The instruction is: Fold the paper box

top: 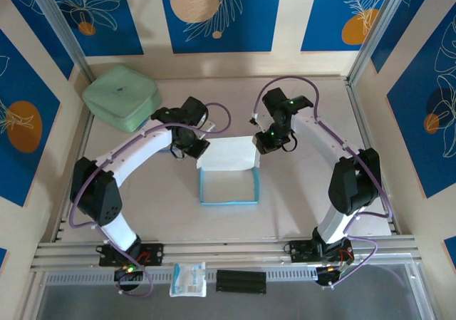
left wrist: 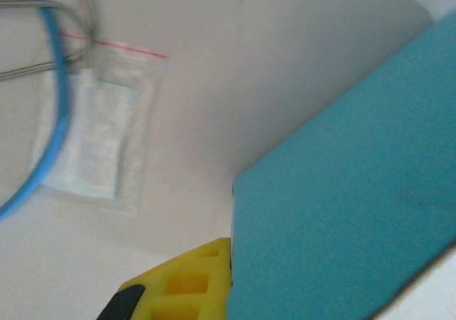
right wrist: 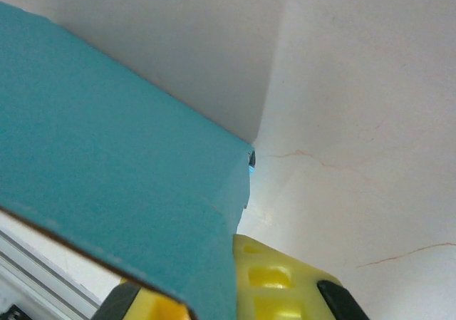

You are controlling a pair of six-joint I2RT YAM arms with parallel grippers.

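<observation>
Counter [top: 299,199]: pale, smooth, matt, with faint hairline marks; ribbed metal rails [top: 235,252] along the near edge.
Walls [top: 221,6]: cream and deep blue panels with white leaf outlines and orange and tan discs.
Paper box [top: 226,154]: mid-counter between the two tools; thin flat card, a white panel up, teal sides forming an open rectangle toward the near edge.
Left tool [top: 198,149]: closed on the box's left far corner; teal card against its yellow finger [left wrist: 187,284].
Right tool [top: 258,143]: closed on the right far corner, card pinched between yellow fingers [right wrist: 274,281].
Case [top: 121,95]: mint-green, rounded square, far left corner.
Packet [top: 188,279]: clear, glossy plastic, on the rails.
</observation>
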